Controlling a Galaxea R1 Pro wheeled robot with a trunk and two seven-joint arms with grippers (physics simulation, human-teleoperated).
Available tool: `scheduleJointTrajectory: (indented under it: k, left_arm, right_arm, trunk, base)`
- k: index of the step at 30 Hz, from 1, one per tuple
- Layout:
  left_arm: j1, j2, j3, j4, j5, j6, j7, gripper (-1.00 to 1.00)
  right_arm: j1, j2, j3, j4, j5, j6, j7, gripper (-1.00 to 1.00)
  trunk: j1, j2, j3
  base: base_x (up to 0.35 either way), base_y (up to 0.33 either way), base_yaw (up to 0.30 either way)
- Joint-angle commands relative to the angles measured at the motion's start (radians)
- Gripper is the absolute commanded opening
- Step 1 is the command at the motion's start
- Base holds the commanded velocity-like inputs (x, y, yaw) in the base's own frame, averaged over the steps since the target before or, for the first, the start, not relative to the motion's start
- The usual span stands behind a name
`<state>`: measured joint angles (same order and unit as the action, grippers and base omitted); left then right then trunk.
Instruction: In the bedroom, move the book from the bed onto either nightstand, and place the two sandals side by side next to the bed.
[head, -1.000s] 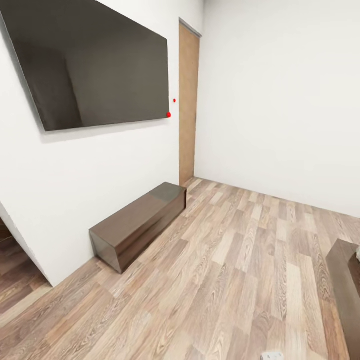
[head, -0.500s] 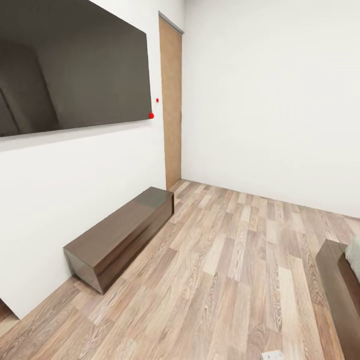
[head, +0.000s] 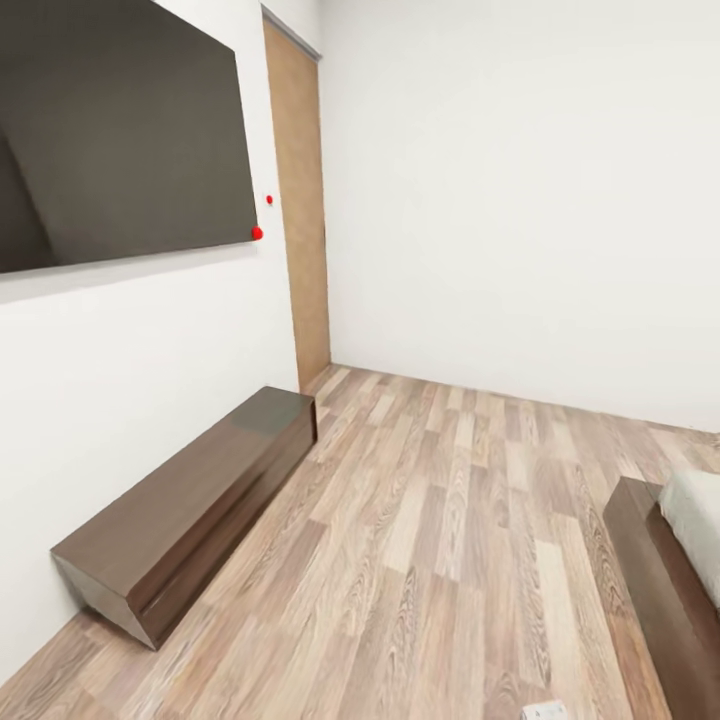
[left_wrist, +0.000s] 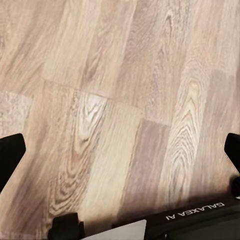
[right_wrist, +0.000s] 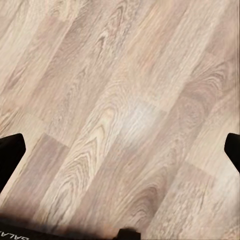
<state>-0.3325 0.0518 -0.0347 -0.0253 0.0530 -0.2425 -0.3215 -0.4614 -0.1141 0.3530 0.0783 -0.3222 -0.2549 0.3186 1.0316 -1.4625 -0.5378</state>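
Wood-plank floor (head: 450, 560) runs between low cabinet (head: 190, 510) and bed (head: 665, 570).

White lettering "GALAXEA AI", seen upside down, stands on the left hand's (left_wrist: 120, 150) black body.

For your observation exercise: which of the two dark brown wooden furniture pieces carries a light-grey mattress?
The bed at the head view's right edge; the low cabinet along the left wall has a bare top.
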Motion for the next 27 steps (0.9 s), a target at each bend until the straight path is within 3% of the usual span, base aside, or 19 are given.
scheduleJointTrajectory:
  k: [1,14,27]
  left_arm:
    - [0.000,0.000,-0.004,0.001,0.006,-0.003,-0.004,1.00]
    - [-0.001,0.000,-0.004,0.001,0.006,-0.003,-0.004,1.00]
    - [0.000,0.000,-0.004,0.001,0.006,-0.003,-0.004,1.00]
  right_arm:
    - [-0.002,0.001,0.007,0.005,-0.011,-0.006,0.007,1.00]
    - [-0.002,0.001,0.007,0.005,-0.011,-0.006,0.007,1.00]
    - [-0.002,0.001,0.007,0.005,-0.011,-0.006,0.007,1.00]
  trunk:
    - [0.001,-0.001,-0.001]
    - [0.001,-0.001,-0.001]
    - [0.001,-0.001,-0.001]
  base:
    - [0.333,0.000,-0.171]
    - [0.333,0.000,-0.166]
    - [0.332,0.000,-0.013]
